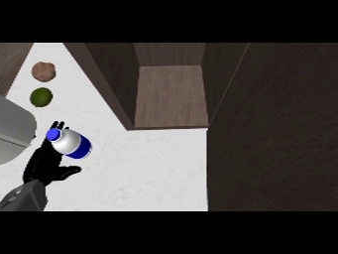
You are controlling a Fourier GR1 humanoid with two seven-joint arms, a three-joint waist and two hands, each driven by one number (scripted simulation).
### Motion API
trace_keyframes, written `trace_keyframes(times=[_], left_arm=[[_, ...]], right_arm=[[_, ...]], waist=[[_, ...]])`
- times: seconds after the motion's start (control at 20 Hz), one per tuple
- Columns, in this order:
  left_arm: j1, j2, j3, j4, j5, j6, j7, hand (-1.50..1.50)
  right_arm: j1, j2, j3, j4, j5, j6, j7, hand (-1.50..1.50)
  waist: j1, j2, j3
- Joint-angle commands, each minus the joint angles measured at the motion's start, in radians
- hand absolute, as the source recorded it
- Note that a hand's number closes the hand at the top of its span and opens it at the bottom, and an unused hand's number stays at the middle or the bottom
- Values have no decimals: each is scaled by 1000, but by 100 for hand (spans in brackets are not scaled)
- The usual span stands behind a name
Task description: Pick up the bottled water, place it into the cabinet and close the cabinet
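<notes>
One hand, the left hand (48, 166), shows, its fingers (57, 125) open round the water bottle (70, 143) on the counter (145, 168). Carry it upright and rightward into the open cabinet (170, 94), clearing the cabinet's left wall (102, 74), before letting go.

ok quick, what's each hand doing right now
Left hand: open round the bottled water, which stands on the counter.
Right hand: not in view.
</notes>
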Motion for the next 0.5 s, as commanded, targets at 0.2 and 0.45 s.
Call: trace_keyframes(times=[0.2, 0.45], left_arm=[[-59, -19, 19, 28, 36, -135, 44, -150], [-14, -66, 25, 22, 48, -159, 7, -150]], right_arm=[[-37, 0, -8, -40, -37, -35, 74, -150], [13, 6, 35, -71, -12, -35, 73, -150]], waist=[[4, 0, 0], [1, -2, 0]])
